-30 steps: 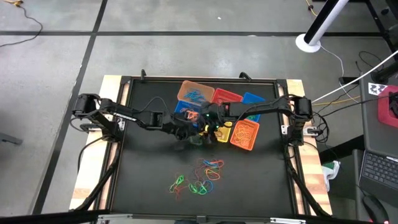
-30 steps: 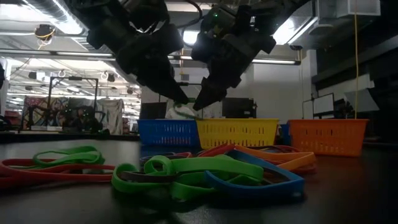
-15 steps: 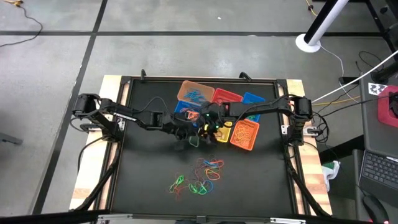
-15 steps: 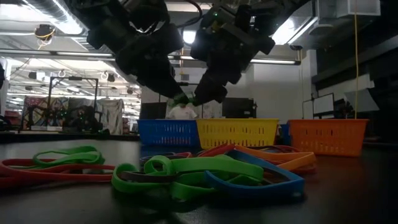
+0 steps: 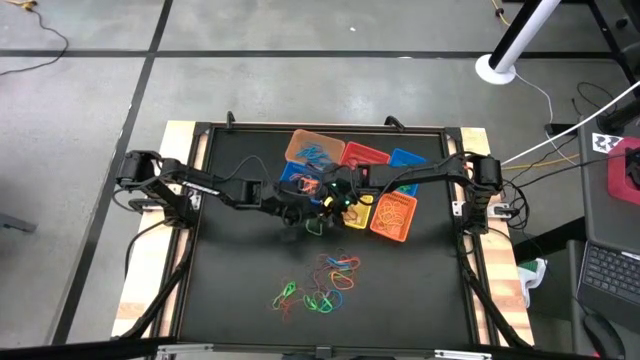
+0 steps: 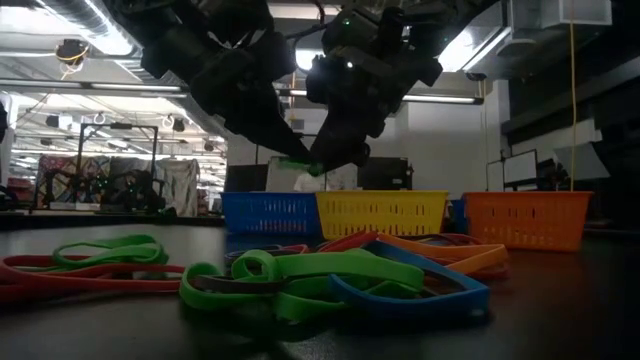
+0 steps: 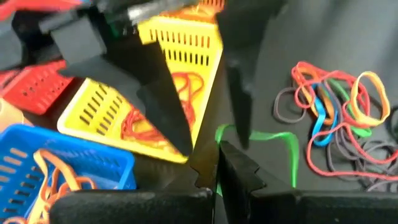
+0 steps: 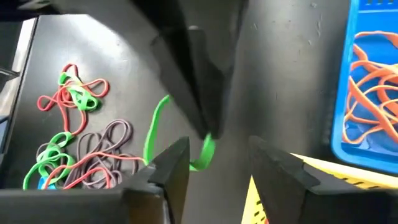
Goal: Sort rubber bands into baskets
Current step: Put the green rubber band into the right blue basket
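L gripper point(image 7: 214, 163) pinches green band point(image 7: 273, 140) aloft so R gripper point(image 8: 214, 158), jaws apart around it, can prob. take over.

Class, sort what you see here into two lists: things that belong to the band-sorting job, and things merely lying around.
Job:
- thin green rubber band, pinched by shut left gripper
- open right gripper
- loose coloured band pile
- yellow perforated plastic basket

Lying about:
- white lamp base
- laptop keyboard
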